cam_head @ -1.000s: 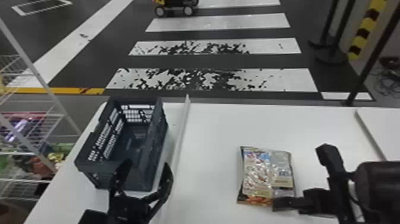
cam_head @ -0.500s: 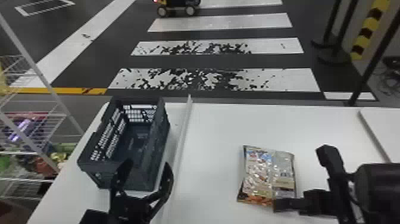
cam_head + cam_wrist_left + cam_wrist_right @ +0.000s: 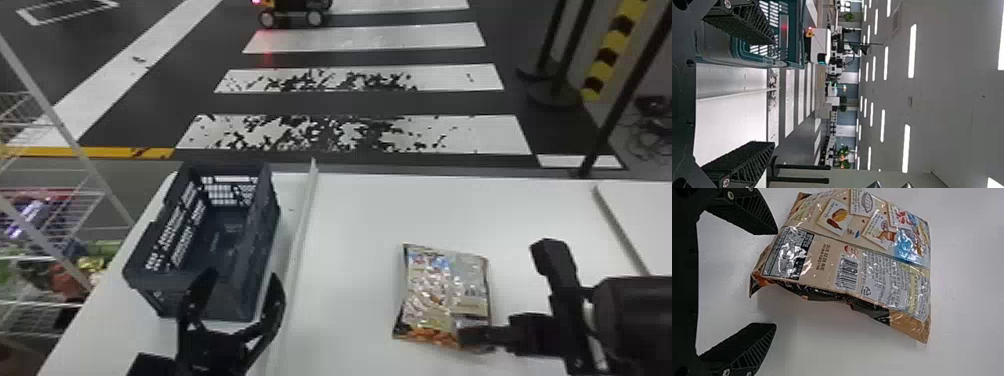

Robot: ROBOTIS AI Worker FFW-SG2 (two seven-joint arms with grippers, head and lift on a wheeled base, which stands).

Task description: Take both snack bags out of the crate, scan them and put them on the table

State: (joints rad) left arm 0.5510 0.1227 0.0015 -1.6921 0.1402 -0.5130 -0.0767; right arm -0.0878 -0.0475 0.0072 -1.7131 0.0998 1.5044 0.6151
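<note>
Snack bag [image 3: 435, 295] lies flat, barcode side up, on white table [image 3: 360, 225], roughly 4 o'clock from slotted plastic crate [image 3: 232, 250]. Right gripper [image 3: 504, 295] at bag's 4 o'clock side, fingers apart, contact unclear. Left gripper [image 3: 241, 279] at crate's 6 o'clock end, fingers spread.

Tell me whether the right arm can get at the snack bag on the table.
Probably yes: the right hand is open close to the snack bag, and nothing visible lies on the bag or blocks the way.
</note>
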